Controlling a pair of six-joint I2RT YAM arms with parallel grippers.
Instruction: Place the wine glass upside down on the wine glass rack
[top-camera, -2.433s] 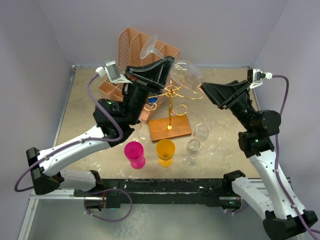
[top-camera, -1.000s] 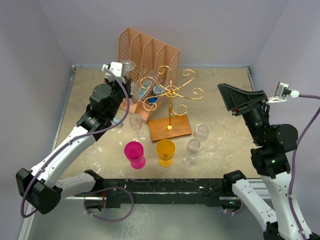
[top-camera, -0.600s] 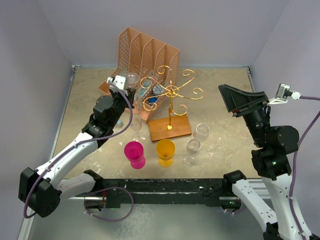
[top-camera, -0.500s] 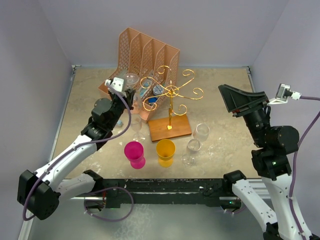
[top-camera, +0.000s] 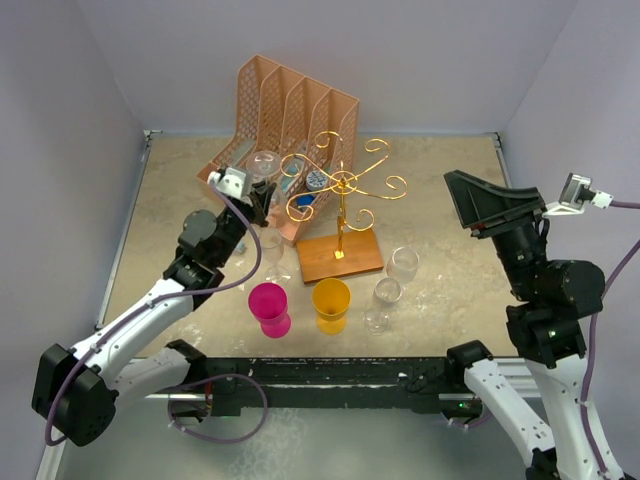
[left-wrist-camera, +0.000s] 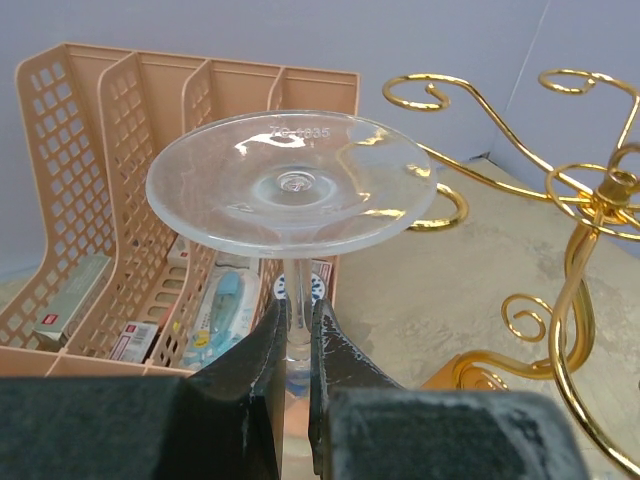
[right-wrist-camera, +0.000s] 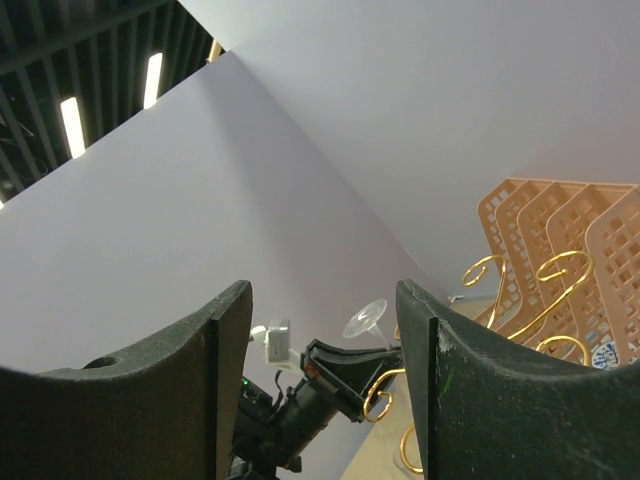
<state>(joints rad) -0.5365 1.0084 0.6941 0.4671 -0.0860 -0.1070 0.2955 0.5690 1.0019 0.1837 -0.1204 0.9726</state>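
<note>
Left jaws are pinched tight on the thin stem of the wine glass (left-wrist-camera: 290, 185), and the glass is upside down: its round flat foot sits level just above the jaw tips, while the bowl hangs below them, out of the wrist camera's sight. Just beyond the jaws and off to their left stands the peach file organizer (left-wrist-camera: 120, 200), with small packets lying in its slots. To the right of the jaws, near but apart from the glass, is the wine glass rack (left-wrist-camera: 590, 250), gold curls spreading from its post; none of its arms touches the glass. From above, the rack's wooden base (top-camera: 340, 257) rests on the tabletop (top-camera: 450, 190), to the right of the left jaws. Nearer the arm bases stand a pink cup (top-camera: 268, 305), a yellow cup (top-camera: 331, 303) and three clear glasses (top-camera: 387, 291). Over on the other side, the right jaws are spread wide with nothing between them, lifted high, well apart from the rack.
</note>
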